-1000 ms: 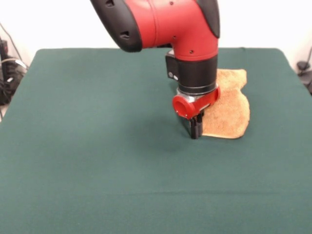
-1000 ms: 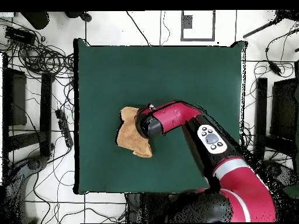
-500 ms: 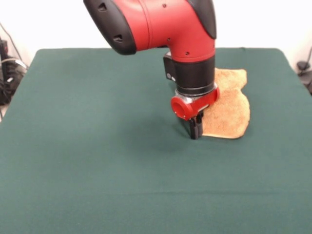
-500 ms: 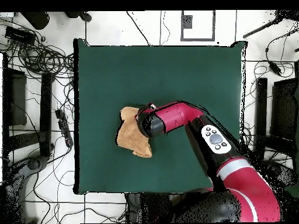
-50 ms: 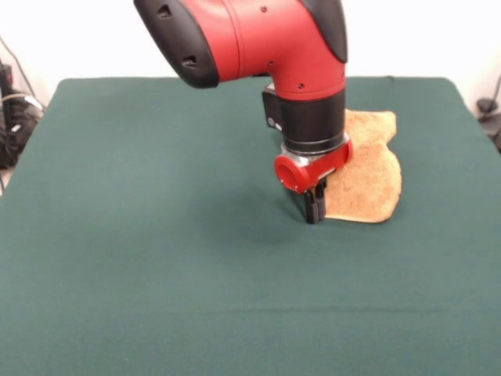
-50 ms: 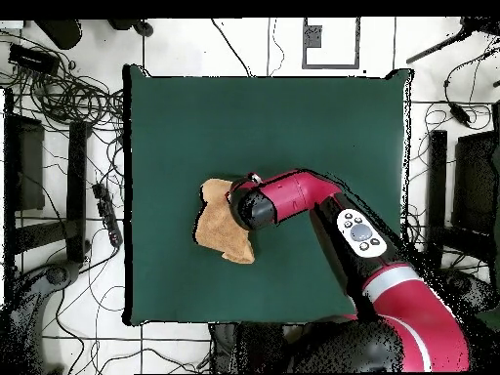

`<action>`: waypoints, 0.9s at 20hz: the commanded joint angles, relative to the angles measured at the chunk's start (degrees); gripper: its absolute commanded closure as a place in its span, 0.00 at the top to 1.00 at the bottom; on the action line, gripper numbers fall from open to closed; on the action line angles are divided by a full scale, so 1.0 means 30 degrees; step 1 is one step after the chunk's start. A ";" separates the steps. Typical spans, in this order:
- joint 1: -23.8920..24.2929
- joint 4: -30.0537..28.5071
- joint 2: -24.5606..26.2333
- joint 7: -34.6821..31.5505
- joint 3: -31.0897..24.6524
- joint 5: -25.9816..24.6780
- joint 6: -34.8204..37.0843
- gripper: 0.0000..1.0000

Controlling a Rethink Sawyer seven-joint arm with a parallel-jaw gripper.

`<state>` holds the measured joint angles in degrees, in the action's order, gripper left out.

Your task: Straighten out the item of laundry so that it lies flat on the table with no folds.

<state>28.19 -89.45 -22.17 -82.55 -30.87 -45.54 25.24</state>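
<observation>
Gripper point(image 5: 314, 210) is seen lowered to the worktop point(image 5: 156, 235), tips touching or almost touching the green surface at the towel's point(image 5: 368, 176) edge. The two black fingers are seen pressed close together; whether cloth is pinched between them cannot be told, since the towel's edge meets them just at the tips. The towel is found just beside the gripper and partly behind the wrist point(image 5: 313, 125), which hides part of the cloth in the front view.

In the overhead view the towel point(image 6: 220, 229) is placed toward one side edge of the worktop point(image 6: 322, 127), about midway along that edge but still inside it. Its outline is irregular rather than square: one end is narrowed and notched, the other is rounded, and a fold is suggested along the side nearest the gripper. No label tag can be made out.

The red arm point(image 6: 332, 210) is stretched across the worktop from the base, its end covering the towel's inner edge from above.

Off the worktop, cables point(image 6: 68, 88) are noted on the tiled floor, and dark stands point(image 6: 78, 186) are set along both sides.
</observation>
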 commanded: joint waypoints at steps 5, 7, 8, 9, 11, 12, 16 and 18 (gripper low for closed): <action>-0.0209 0.2207 0.5150 0.2753 0.0176 -0.2341 -0.0436 0.00; -0.0193 0.2243 0.5201 0.2779 0.0164 -0.2356 -0.0461 0.00; -0.0179 0.2227 0.5203 0.2785 0.0144 -0.2326 -0.0444 0.00; -0.0157 0.2241 0.5217 0.2823 0.0126 -0.2306 -0.0415 0.00; -0.0168 0.2271 0.5249 0.2794 0.0152 -0.2343 -0.0461 0.00; -0.0187 0.2314 0.5286 0.2777 0.0171 -0.2367 -0.0483 0.00; -0.0183 0.2436 0.5415 0.2822 0.0162 -0.2449 -0.0581 0.00; -0.0119 0.2397 0.5426 0.2882 0.0125 -0.2449 -0.0600 0.00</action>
<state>28.19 -89.43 -22.15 -82.55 -30.87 -45.54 25.23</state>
